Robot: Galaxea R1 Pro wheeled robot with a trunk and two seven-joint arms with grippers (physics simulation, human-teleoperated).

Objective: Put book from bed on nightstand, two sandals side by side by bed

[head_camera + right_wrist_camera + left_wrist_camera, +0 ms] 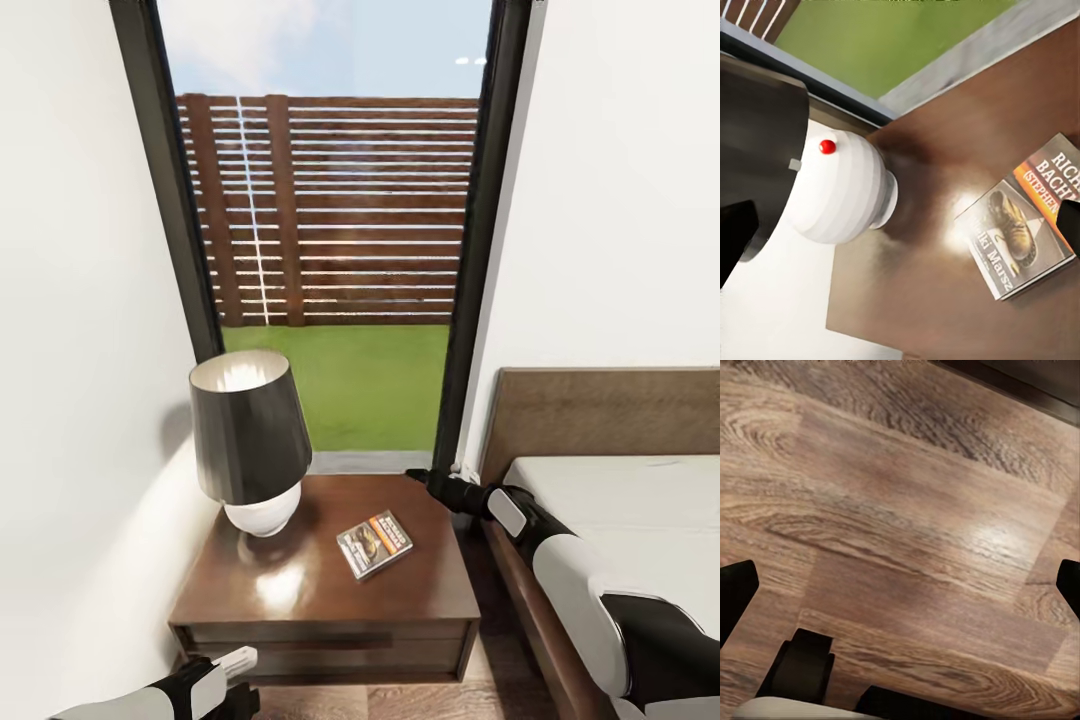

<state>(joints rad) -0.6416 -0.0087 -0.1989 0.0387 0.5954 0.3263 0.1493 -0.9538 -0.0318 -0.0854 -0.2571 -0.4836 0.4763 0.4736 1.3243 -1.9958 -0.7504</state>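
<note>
In the lower middle of your head view sits the nightstand [300,590], a dark wood unit against the white wall, and the book [375,544] lies flat on its top, right of centre, turned at an angle, cover up with its orange band showing. It is well apart from the lamp [250,440], whose dark shade and white ribbed base stand at the top's left rear. At the right of that frame you see the bed [600,420], brown headboard and off-white mattress, just beside the nightstand. Behind, the black-framed window [480,220] fills the upper centre.

Your right arm reaches in from the lower right, and its right gripper [425,480] hovers at the nightstand's rear right corner. In your right wrist view both dark fingertips [735,236] sit at opposite edges of the frame, spread wide, holding nothing, with the book between them and below.

Your left gripper [900,592] hangs low over the wood-plank floor [900,495], its fingers also spread wide and empty.
</note>
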